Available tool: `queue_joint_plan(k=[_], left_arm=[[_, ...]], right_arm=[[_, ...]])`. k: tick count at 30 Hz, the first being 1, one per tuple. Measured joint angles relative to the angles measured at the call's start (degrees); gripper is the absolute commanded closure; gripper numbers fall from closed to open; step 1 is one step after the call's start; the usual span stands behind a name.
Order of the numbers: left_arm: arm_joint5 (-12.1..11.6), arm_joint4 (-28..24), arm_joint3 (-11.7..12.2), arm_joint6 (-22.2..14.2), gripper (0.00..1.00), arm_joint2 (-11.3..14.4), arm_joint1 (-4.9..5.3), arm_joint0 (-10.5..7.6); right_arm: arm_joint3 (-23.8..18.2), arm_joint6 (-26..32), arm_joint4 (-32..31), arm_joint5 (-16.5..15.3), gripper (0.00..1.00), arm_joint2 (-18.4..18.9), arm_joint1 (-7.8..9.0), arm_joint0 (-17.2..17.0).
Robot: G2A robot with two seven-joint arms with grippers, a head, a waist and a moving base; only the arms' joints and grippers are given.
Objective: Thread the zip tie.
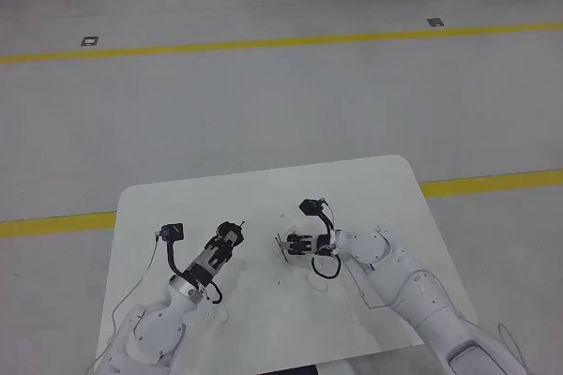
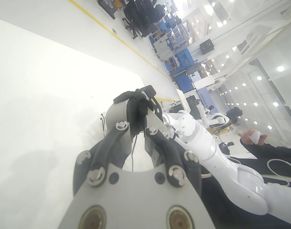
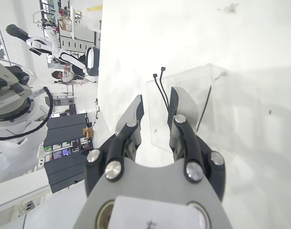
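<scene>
Right gripper (image 3: 156, 96): jaws open astride the wall of the clear box (image 3: 191, 82), ready for you to pinch the zip ties (image 3: 155, 75) leaning there | left gripper (image 1: 231, 232): near the box, jaws closed on a black strand (image 2: 133, 151), likely a tie awaiting threading.

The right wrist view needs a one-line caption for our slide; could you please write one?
Open right tool facing two black zip ties at a clear box on the white table.

box (image 3: 191, 84) is standing on table (image 1: 357, 187) | ties (image 3: 159, 85) are leaning in it (heads over rim) | right gripper (image 1: 291, 247) is hanging at its wall, left gripper (image 1: 236, 228) hanging further left
</scene>
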Motion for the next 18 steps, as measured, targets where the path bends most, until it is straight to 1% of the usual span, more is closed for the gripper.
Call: queue_joint_plan(k=[8,10,18], left_arm=[[0.0,0.0,0.0,0.0,1.0,0.0,0.0,0.0],[0.0,0.0,0.0,0.0,1.0,0.0,0.0,0.0],[0.0,0.0,0.0,0.0,1.0,0.0,0.0,0.0]], right_arm=[[-0.5,-0.1,-0.5,1.0,0.82,-0.6,0.09,0.1],[-0.3,-0.2,-0.7,1.3,0.86,-1.0,0.04,0.4],[0.7,-1.1,-1.6,1.8,0.87,-2.2,-0.19,1.5]])
